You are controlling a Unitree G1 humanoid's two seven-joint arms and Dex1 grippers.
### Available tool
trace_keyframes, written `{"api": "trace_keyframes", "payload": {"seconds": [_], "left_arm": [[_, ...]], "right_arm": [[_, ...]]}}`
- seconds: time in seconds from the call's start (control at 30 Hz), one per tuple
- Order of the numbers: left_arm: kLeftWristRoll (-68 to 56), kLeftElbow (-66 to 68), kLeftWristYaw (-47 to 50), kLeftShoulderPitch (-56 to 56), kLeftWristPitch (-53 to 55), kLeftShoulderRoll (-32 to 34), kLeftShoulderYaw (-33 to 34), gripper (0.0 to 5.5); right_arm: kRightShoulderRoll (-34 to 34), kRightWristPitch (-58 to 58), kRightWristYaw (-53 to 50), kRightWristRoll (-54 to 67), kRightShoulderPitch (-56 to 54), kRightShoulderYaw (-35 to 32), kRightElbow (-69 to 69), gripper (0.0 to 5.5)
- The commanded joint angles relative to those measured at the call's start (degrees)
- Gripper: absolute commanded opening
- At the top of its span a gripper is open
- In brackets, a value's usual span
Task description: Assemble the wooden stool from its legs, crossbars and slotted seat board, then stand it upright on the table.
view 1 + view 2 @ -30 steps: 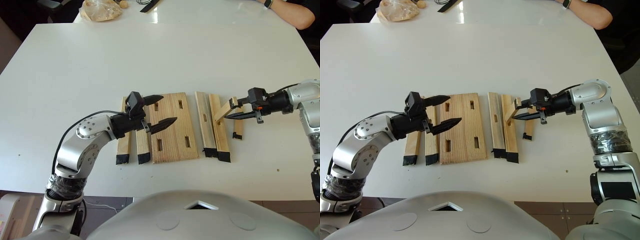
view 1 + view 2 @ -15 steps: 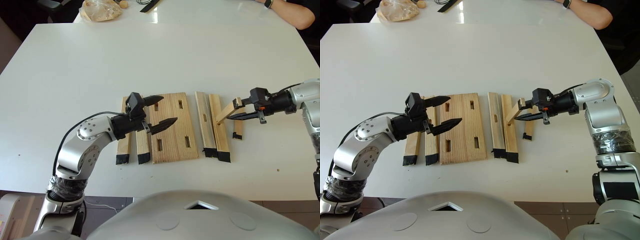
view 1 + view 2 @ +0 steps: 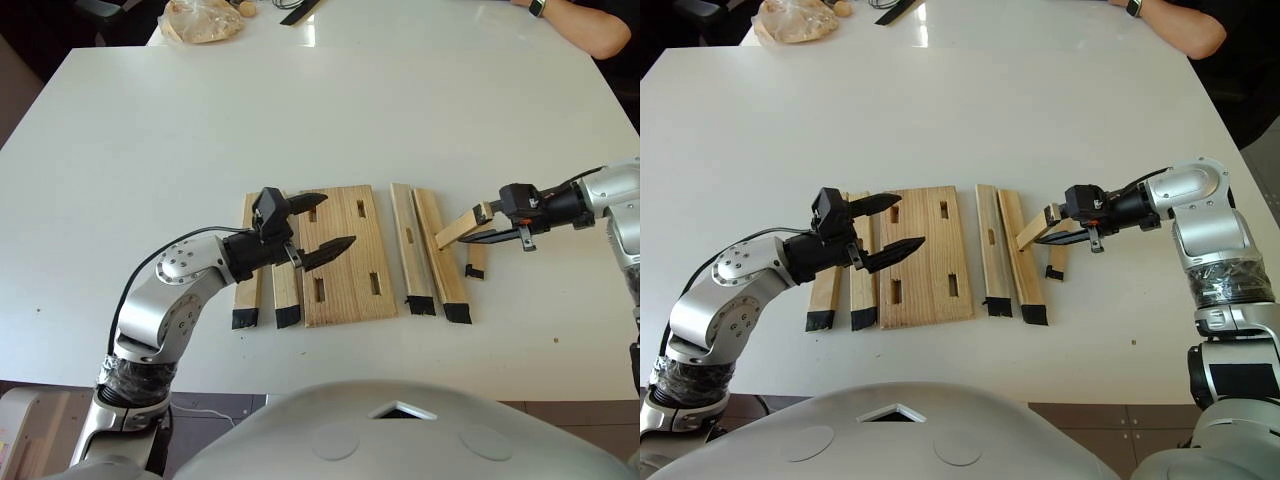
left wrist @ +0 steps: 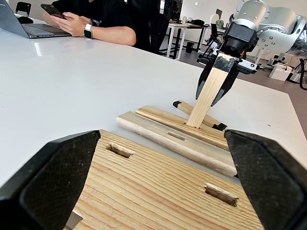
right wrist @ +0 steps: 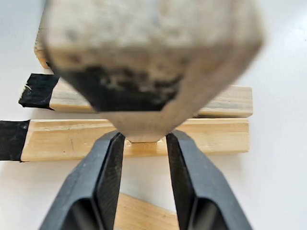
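Left eye view: four long legs (image 3: 408, 248)

Silver rounded arm shells (image 3: 175, 285); black cables (image 3: 160, 248) looping along them; black pointed fingers (image 3: 328, 245); orange mark (image 3: 1098, 204) at right wrist.

No legible text, label or number on anything

Grainy wooden seat board (image 3: 341, 254) — glossy table (image 3: 300, 110)
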Motion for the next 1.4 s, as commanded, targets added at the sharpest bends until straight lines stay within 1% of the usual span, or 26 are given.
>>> {"api": "trace_keyframes", "payload": {"seconds": [0.03, 0.43, 0.67, 0.87, 1.07, 1.4], "left_arm": [[0.8, -0.6, 0.0, -0.2, 0.1, 0.5, -0.7, 4.79], [1.7, -1.2, 0.7, 0.6, 0.3, 0.0, -2.1, 4.79], [1.9, -0.7, 0.8, 0.4, 0.4, 0.1, -2.2, 4.79], [2.0, -0.7, 0.5, 0.6, 0.3, 0.3, -2.1, 4.79], [2.4, -0.4, 0.6, 0.6, 0.5, 0.5, -2.2, 4.79], [2.2, -1.0, 0.6, 1.2, 0.8, 1.0, -2.2, 4.79]], "right_arm": [[0.8, -0.8, -0.9, -2.6, 0.8, 2.3, 0.2, 1.31], [2.3, 1.6, -1.7, -2.0, -0.3, 4.7, -0.5, 1.31], [5.7, 0.4, -7.0, -2.3, -2.4, 3.8, 4.1, 1.31], [6.1, 0.7, -7.8, -1.5, -2.9, 3.3, 6.8, 1.31], [8.2, 3.1, -10.2, -0.4, -3.1, 1.7, 7.0, 1.31], [9.1, 4.0, -12.5, -0.5, -3.2, 0.8, 5.6, 1.31]]}}
